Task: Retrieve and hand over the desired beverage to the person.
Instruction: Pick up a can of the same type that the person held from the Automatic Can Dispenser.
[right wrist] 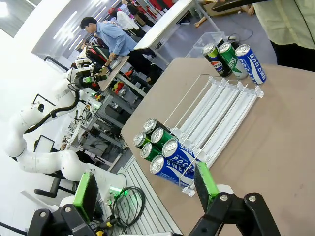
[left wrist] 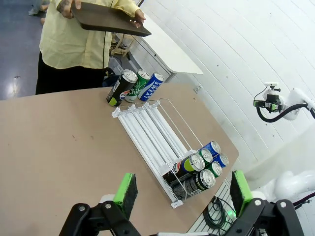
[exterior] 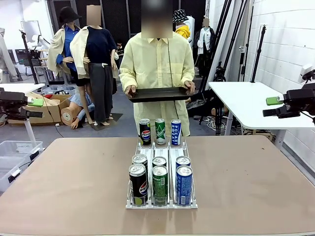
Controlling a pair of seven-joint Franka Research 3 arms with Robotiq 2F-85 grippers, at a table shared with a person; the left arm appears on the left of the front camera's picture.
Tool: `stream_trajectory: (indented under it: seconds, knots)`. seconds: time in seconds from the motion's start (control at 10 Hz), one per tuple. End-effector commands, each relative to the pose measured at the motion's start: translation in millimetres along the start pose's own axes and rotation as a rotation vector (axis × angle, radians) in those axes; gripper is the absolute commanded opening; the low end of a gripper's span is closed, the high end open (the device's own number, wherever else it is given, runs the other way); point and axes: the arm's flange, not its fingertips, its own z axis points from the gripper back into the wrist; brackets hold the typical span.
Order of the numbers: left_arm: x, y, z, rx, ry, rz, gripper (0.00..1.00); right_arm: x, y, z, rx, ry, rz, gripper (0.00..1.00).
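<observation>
So the person [exterior: 157, 64] in the pale-yellow shirt is standing at the far side of the table [exterior: 64, 182], holding a dark tray [exterior: 158, 93] flat in both hands, one hand on each end. Down the middle of the table there's a three-lane rack [exterior: 161, 147] with white rails, running from the robot's side toward the person. At the robot's end of it sit six cans [exterior: 160, 184], two rows of three, packed close together: black Pepsi in the robot's left lane, green in the middle, blue Pocari Sweat on the right. Just past the rack's far end three more stand upright on the table side by side, right in front of the person: a Pepsi can [exterior: 144, 132], a green can [exterior: 160, 131] and a Pocari Sweat can [exterior: 175, 132], in the same order left to right. Both arms are way out to the sides, up above table level and well apart from every can. The left gripper [left wrist: 183, 192] has its green pads spread wide with nothing between them, and the right gripper [right wrist: 145, 189] is the same, jaws released and empty. I can't tell from here which drink is the one wanted.
</observation>
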Motion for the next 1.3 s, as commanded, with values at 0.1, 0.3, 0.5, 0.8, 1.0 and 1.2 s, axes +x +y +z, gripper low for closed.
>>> stream_trajectory:
  seconds: [0.1,0.3,0.5,0.8,1.0,1.2]
  knots:
    - [-0.3,-0.7,2.4,-0.011,-0.004,0.011,1.0,0.8,0.3,-0.1,0.009,-0.01,-0.006,1.0]
    - [-0.3,-0.7,2.4,-0.011,-0.004,0.011,1.0,0.8,0.3,-0.1,0.009,-0.01,-0.006,1.0]
    - [-0.3,-0.7,2.4,-0.011,-0.004,0.011,1.0,0.8,0.3,-0.1,0.009,-0.01,-0.006,1.0]
    - [-0.3,-0.7,2.4,-0.011,-0.004,0.011,1.0,0.8,0.3,-0.1,0.009,-0.01,-0.006,1.0]
    - [-0.3,-0.7,2.4,-0.011,-0.004,0.011,1.0,0.8,0.3,-0.1,0.009,-0.01,-0.006,1.0]
    - [-0.3,-0.7,2.4,-0.011,-0.004,0.011,1.0,0.8,0.3,-0.1,0.009,-0.01,-0.006,1.0]
